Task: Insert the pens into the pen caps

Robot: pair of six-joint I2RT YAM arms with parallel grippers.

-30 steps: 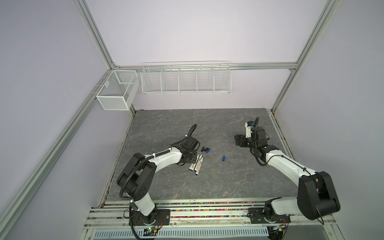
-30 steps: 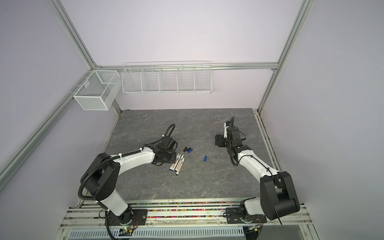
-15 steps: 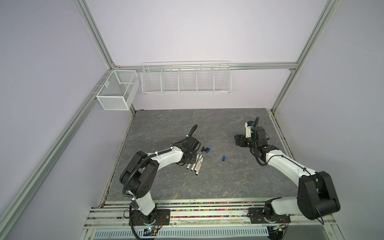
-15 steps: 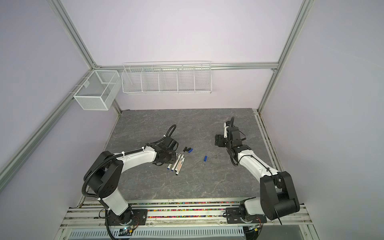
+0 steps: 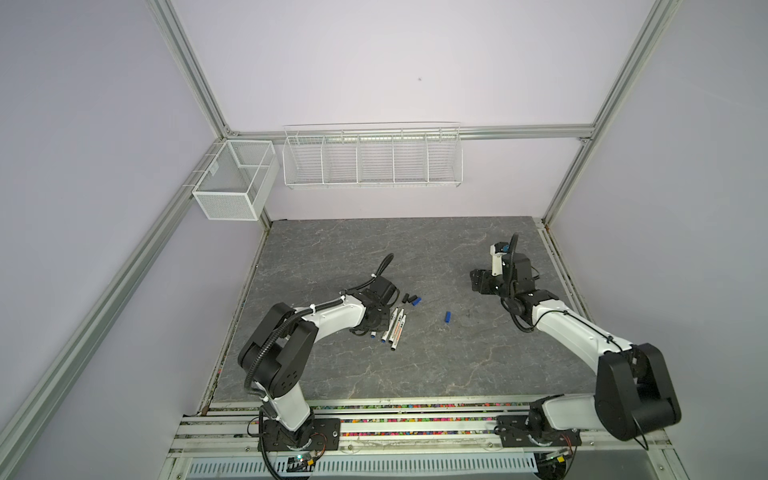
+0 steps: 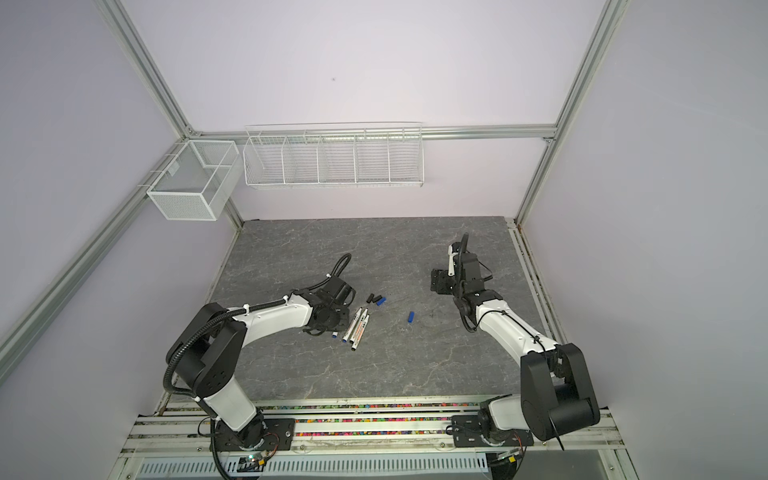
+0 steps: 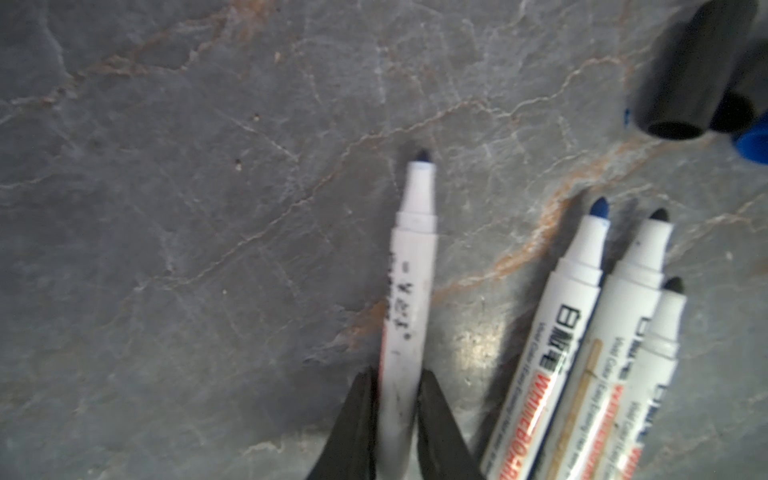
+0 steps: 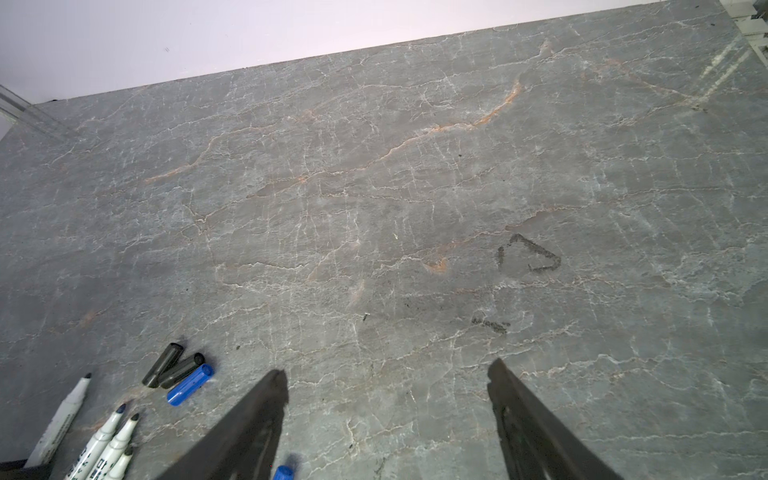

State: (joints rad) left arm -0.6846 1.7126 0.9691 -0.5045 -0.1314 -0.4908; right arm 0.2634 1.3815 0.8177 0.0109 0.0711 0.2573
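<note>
The left arm (image 5: 332,318) lies low and stretched over the bench (image 5: 415,249), left of centre in both top views, wrist bent down twd the pens. The left claw (image 7: 398,371), at the lower centre of the left wrist view, is clenched on one pen (image 7: 411,266), and the pen's blue tip points to the upper part of that frame. The three other pens (image 7: 590,332) lie side by side on the bench just right of it, apart from the claw. Two black caps (image 7: 698,70) and a blue cap (image 7: 754,145) sit in the upper right corner. The right arm (image 5: 573,332) reaches up from the lower right of the top views. The right claw (image 8: 388,370) is released, jaws wide, nothing btw them. A second blue cap (image 5: 447,317) lies alone near the bench middle.
</note>
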